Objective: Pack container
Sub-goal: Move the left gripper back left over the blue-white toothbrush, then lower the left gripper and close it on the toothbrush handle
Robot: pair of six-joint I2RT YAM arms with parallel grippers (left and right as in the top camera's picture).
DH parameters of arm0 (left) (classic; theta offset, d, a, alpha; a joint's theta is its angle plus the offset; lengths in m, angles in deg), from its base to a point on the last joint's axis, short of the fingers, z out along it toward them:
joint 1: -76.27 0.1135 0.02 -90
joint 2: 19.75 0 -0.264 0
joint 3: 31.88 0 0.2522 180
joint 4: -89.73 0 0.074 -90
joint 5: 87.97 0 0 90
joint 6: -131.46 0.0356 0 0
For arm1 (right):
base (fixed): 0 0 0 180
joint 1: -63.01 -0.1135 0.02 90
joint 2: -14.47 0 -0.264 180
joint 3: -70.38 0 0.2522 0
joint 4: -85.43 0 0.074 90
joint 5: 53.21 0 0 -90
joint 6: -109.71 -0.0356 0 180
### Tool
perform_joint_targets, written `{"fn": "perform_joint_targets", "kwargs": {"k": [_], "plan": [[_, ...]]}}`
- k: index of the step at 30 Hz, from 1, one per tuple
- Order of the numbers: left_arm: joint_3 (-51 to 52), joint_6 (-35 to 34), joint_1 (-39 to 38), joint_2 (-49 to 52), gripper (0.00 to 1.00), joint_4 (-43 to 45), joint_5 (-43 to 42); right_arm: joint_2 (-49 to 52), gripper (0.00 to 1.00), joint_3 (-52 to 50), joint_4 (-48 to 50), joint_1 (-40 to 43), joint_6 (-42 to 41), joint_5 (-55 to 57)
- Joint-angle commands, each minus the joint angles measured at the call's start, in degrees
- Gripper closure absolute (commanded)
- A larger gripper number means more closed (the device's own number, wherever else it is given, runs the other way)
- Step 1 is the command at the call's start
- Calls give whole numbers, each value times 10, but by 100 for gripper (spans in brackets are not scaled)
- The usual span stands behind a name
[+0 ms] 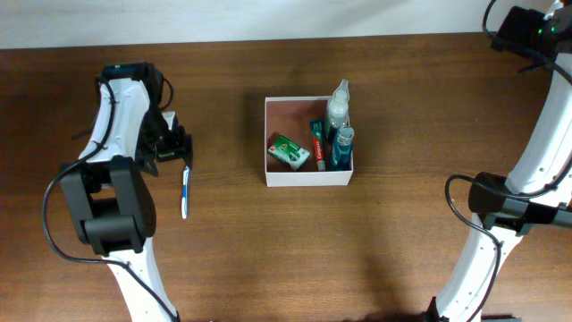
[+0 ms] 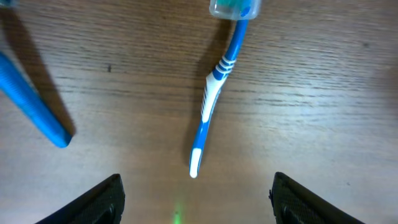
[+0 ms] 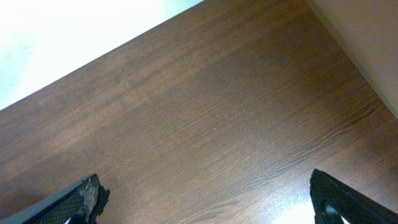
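Dark, finely streaked wood-grain counter runs matte under everything. The left tool hovers low with its black jaws fairly wide and nothing between them. Just ahead of it a toothbrush lies flat and untouched, a slim curved blue-and-white plastic handle with a clear cap over the head. Well to that tool's right, between the two arms, sits the container, square and shallow with thin white walls and a reddish-brown floor. It already holds a glossy green carton, a red-and-green tube, a clear bottle and a teal one, crowded toward its far-right side. Packing looks mostly done, with the toothbrush and another blue item visibly left out. The right tool is at its widest and empty, over bare wood near the counter's pale edge.
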Motion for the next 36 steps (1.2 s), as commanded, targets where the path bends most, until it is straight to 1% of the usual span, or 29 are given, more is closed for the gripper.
{"fn": "perform_joint_targets", "kwargs": {"k": [1, 10, 16, 29, 35, 36], "plan": [[37, 11, 1, -13, 24, 20, -4, 3, 2, -2, -3, -2, -1, 7], [106, 11, 1, -13, 25, 80, -4, 3, 2, -2, -3, -2, -1, 7], [127, 11, 1, -13, 25, 109, 26, 3, 1, -2, -3, -2, -1, 7], [162, 11, 1, -13, 25, 165, 26, 3, 2, -2, -3, -2, -1, 7], [178, 11, -3, -13, 25, 168, 26, 3, 2, -2, -3, -2, -1, 7], [178, 11, -4, -13, 30, 169, 26, 3, 2, -2, -3, -2, -1, 7]]}}
